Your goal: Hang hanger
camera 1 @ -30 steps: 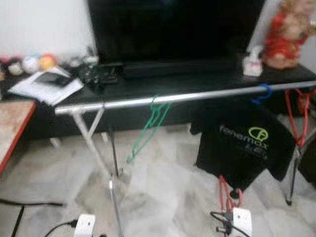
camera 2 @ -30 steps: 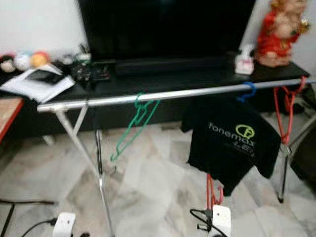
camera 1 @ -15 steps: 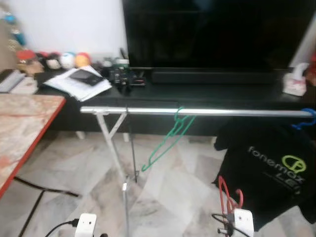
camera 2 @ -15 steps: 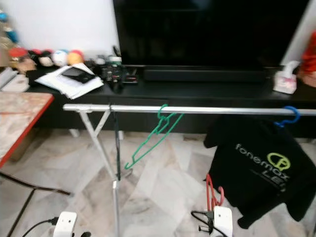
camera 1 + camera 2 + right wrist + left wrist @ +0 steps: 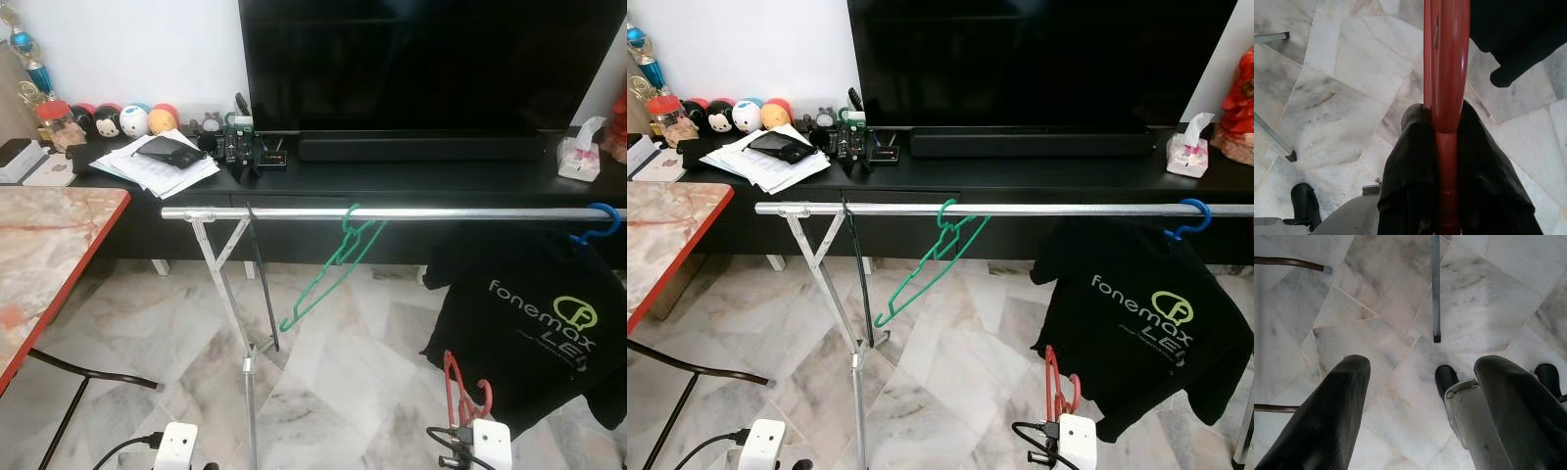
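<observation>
While the right gripper (image 5: pixel 1447 171) pinches the red hanger (image 5: pixel 462 387) low beside the rail (image 5: pixel 1019 209), the left gripper (image 5: pixel 1415 401) hangs spread; light, stiff, slick plastic seemingly wants that firm grip.

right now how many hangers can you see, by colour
green hanger, empty, hooked on the rail: 1
blue hanger, on the rail, carrying the black shirt: 1
red hanger, gripped in the right gripper, not yet on the rail: 1
total: 3 hangers
</observation>
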You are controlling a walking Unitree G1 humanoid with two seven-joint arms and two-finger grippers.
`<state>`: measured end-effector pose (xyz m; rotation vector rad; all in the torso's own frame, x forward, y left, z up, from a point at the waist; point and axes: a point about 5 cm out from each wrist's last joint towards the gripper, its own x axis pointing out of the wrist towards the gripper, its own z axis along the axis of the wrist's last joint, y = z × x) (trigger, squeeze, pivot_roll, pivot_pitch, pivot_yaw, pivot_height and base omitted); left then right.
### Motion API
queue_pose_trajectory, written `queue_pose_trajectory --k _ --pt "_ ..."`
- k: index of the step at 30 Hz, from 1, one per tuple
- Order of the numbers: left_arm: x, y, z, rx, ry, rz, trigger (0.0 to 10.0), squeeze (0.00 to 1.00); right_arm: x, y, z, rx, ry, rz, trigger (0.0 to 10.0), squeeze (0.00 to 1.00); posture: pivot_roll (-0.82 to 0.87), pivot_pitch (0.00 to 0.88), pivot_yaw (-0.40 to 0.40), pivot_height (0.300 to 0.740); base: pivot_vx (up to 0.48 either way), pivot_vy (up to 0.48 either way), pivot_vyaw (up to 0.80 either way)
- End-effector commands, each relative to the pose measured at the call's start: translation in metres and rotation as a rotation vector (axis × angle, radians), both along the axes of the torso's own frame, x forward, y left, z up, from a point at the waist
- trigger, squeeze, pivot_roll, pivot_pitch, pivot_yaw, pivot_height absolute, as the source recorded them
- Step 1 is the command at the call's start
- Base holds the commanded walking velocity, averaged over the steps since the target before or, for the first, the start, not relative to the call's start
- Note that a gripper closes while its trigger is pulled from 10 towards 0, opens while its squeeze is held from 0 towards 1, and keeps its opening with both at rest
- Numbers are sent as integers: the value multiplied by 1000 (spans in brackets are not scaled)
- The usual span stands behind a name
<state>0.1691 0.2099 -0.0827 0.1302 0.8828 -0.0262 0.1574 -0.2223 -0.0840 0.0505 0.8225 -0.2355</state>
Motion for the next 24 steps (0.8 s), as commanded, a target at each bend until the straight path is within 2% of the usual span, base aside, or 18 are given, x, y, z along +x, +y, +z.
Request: queue_pose_trajectory --k 1,7,12,24 --pt "0 -1 -1 13 6 -22 10000 0 1 -2 1 -3 -18 -7 10000 0 -108 0 0 740 0 0 0" --pt "-1 -1 -1 15 6 -19 10000 0 1 -2 2 -2 -19 1 10000 0 -107 0 -1 740 0 -303 0" --pt "-1 -1 -1 12 7 -13 10000 0 2 -2 2 -5 -28 -2 10000 0 -110 0 1 740 0 0 0" --pt "-1 -3 -1 9 -1 -33 10000 0 9 -3 12 -22 -171 -20 10000 0 -113 0 4 740 0 0 0"
